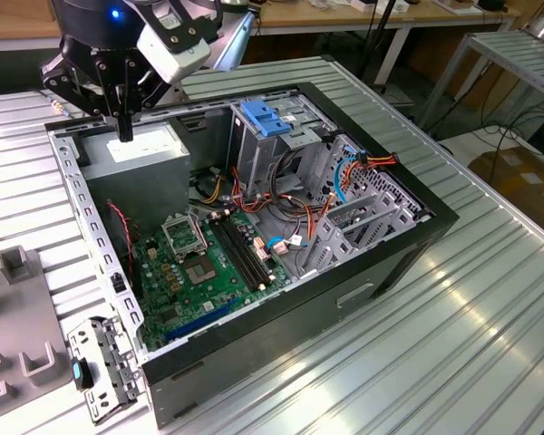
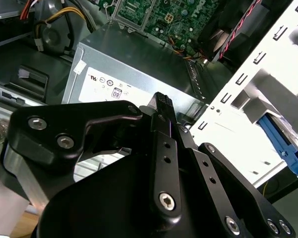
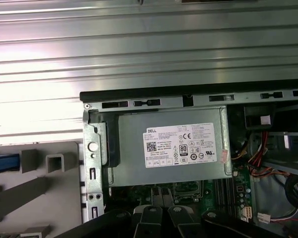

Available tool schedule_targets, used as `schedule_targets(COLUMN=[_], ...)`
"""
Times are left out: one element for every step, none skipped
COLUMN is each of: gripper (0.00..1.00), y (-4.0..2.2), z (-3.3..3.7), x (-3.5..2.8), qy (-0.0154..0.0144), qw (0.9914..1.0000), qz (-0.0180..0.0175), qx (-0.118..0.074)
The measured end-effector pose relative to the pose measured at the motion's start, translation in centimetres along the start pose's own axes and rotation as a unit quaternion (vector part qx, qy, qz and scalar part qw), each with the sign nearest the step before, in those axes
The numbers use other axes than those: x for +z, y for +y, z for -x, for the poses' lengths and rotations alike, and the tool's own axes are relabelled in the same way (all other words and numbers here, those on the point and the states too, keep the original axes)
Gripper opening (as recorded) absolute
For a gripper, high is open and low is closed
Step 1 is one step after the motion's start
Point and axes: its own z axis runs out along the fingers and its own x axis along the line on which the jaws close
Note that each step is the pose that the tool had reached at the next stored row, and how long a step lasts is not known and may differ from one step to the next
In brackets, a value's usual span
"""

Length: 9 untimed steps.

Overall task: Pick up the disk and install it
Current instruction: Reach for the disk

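**Gripper over power supply, disk not yet in hand**

The gripper [image 1: 124, 132] hangs above the grey power-supply box [image 1: 138, 156] in the far corner of the open computer case [image 1: 394, 272], toward the exterior view's left. Its fingers are pressed together and pinch nothing. In the first wrist view, the disk [image 3: 4, 163] appears to stand edge-up in the grey fixture [image 3: 64, 198] just outside the case wall, probably parked there for an easy grasp.

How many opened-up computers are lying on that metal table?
1. The open black computer case lies on its side on the ribbed metal table, its green motherboard facing up. Another could sit beyond the picture's edges.
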Motion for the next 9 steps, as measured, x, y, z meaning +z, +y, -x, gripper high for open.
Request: schedule_targets(gripper=[0.11, 0.11, 0.11, 0.11, 0.11, 0.11, 0.11, 0.11, 0.11], y=[0.0, 0.0, -0.01, -0.01, -0.01, -0.02, -0.02, -0.02, -0.03], z=[-0.03, -0.06, -0.09, -0.12, -0.16, -0.2, -0.25, -0.29, -0.32], x=[0.01, 0.01, 0.02, 0.03, 0.03, 0.04, 0.06, 0.06, 0.07], qy=[0.0, 0.0, 0.0, 0.0001, 0.0001, 0.0001, 0.0002, 0.0002, 0.0002], qw=[1.0, 1.0, 1.0, 1.0, 1.0, 1.0, 1.0, 1.0, 1.0], qz=[0.0, 0.0, 0.0, 0.0, 0.0, 0.0, 0.0, 0.0, 0.0], qx=[0.0, 0.0, 0.0, 0.0, 0.0, 0.0, 0.0, 0.0, 0.0])
